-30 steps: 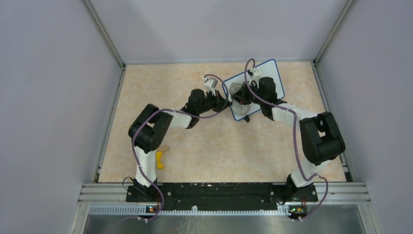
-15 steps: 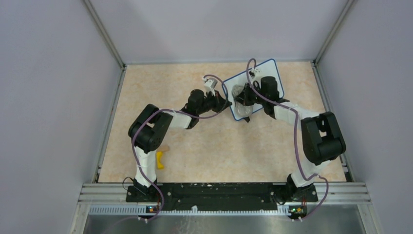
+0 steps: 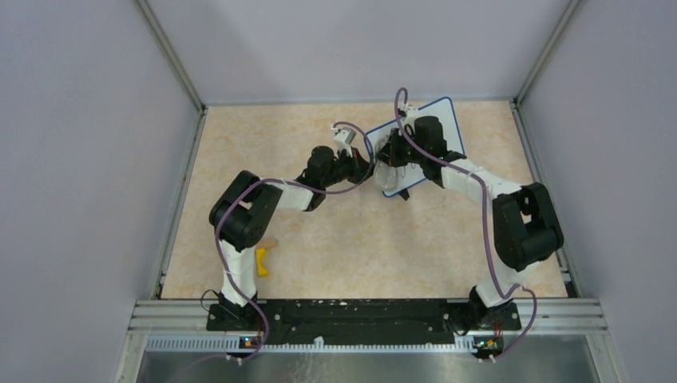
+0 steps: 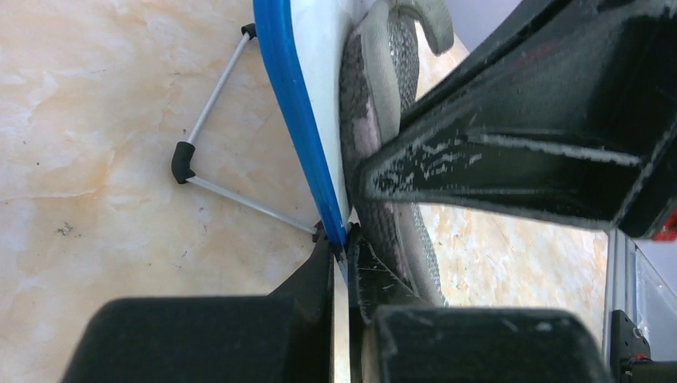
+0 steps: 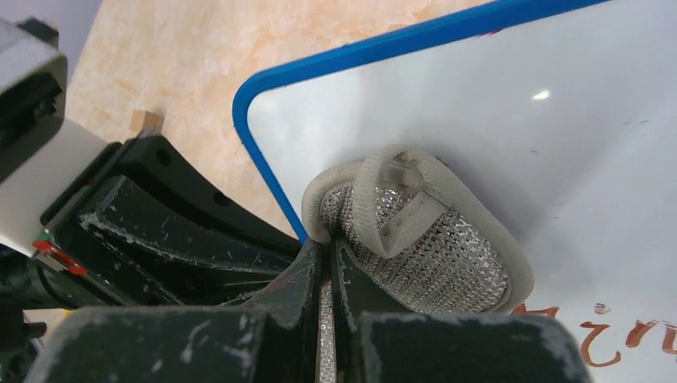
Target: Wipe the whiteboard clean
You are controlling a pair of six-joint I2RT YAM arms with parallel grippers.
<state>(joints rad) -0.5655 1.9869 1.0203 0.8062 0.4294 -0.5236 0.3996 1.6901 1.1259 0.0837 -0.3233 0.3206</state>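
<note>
The whiteboard [image 3: 437, 118], white with a thin blue rim, stands tilted at the back right of the table. My left gripper [image 3: 367, 165] is shut on its left edge; in the left wrist view the blue rim [image 4: 291, 104] runs down between the jaws of the left gripper [image 4: 345, 247]. My right gripper [image 5: 326, 251] is shut on the grey mesh eraser pad [image 5: 431, 239], which presses flat on the whiteboard [image 5: 479, 104] near its corner. Reddish-brown writing [image 5: 615, 331] shows just past the pad. From above, the eraser pad [image 3: 389, 171] is partly hidden under the right gripper [image 3: 397, 153].
A thin wire stand [image 4: 209, 104] sticks out behind the board onto the beige tabletop. A yellow object [image 3: 261, 262] and a small tan piece [image 3: 271, 243] lie by the left arm's base. Grey walls close in the table on three sides.
The right arm has slid the eraser pad only a little on the board. The left arm has barely moved.
</note>
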